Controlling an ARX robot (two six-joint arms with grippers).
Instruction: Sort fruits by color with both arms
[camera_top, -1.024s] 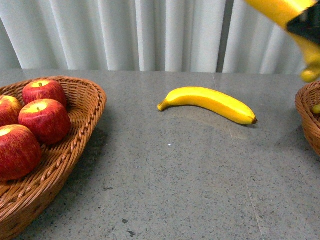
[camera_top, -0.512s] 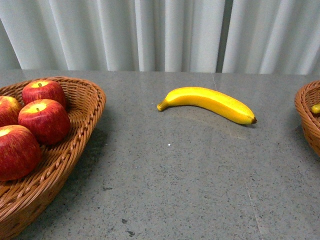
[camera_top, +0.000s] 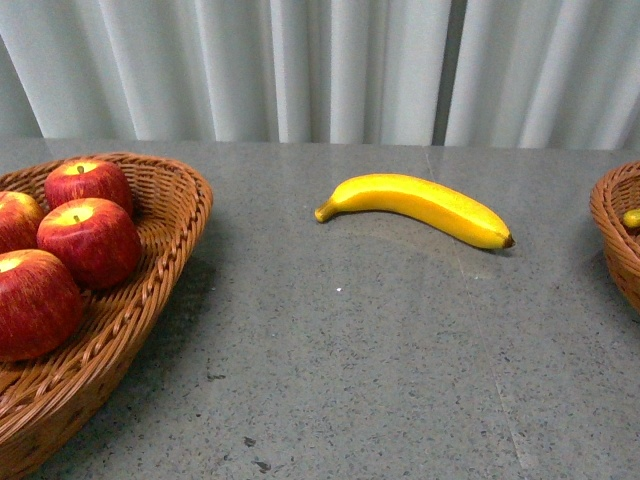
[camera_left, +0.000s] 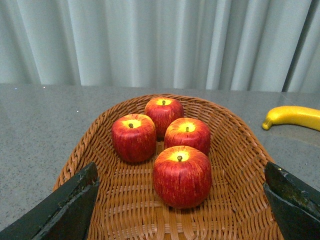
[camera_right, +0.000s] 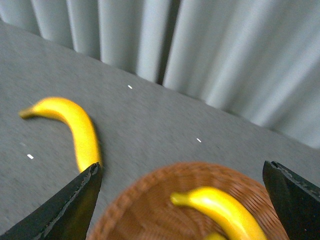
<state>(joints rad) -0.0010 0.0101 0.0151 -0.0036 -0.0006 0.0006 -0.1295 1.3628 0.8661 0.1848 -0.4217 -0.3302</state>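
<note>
Several red apples (camera_left: 182, 175) streaked with yellow sit in the left wicker basket (camera_left: 240, 150), also seen as apples (camera_top: 90, 240) at the front view's left edge. My left gripper (camera_left: 181, 172) hangs open above them, holding nothing. One yellow banana (camera_top: 420, 205) lies on the grey table, mid-way between the baskets. Another banana (camera_right: 220, 207) lies in the right basket (camera_right: 135, 200), with my right gripper (camera_right: 181, 167) open and empty above it. Beside that basket lies the table banana (camera_right: 80, 127). Neither arm shows in the front view.
The right basket (camera_top: 612, 240) is cut off by the front view's right edge, a bit of yellow (camera_top: 632, 217) showing inside. The left basket's rim (camera_top: 190, 200) stands at the left. A pleated white curtain (camera_top: 320, 70) closes off the table's far edge.
A second ago my right gripper held a banana at the front view's upper right corner. It has since left that view and now stands open over the right basket.
</note>
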